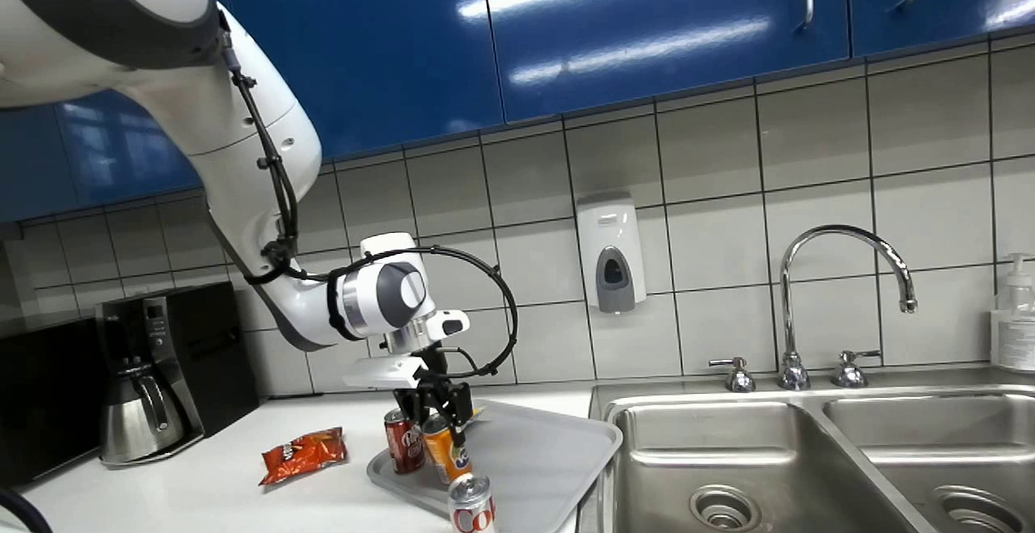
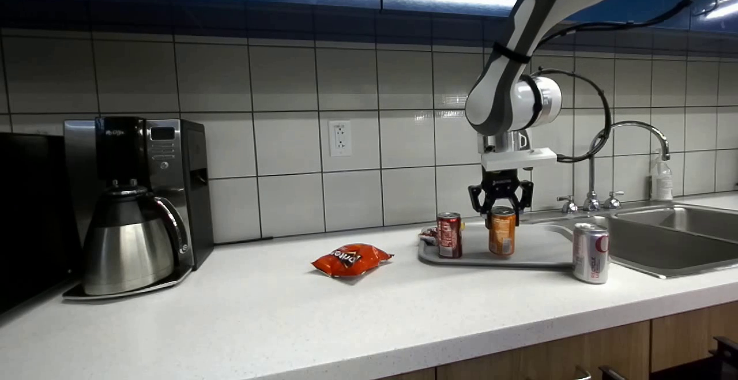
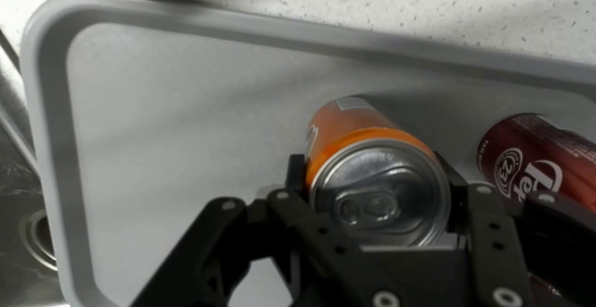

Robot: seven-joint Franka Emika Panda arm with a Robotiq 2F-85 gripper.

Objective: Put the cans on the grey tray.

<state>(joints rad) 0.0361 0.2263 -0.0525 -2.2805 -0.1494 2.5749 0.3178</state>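
Observation:
The orange can point(image 1: 449, 456) is upright between the fingers of my gripper point(image 2: 503, 221), which touch it on both sides near its top; the wrist view also shows the can point(image 3: 356, 118) and gripper point(image 3: 375, 176). Its base is at the tray surface; I cannot tell if a small gap is left. The dark red can point(image 2: 449, 236) stands upright on the grey tray point(image 2: 542, 244), beside the orange can; it also shows in the wrist view point(image 3: 535, 162). The silver-white can point(image 2: 591, 253) stands on the counter just outside the tray's front edge, near a corner point(image 1: 473, 505).
A flat orange-red snack packet point(image 2: 351, 260) lies on the counter. Another small packet point(image 2: 428, 234) lies on the tray behind the dark red can. The steel double sink point(image 1: 728, 468) borders the tray. A coffee maker point(image 2: 138, 207) stands far off along the wall.

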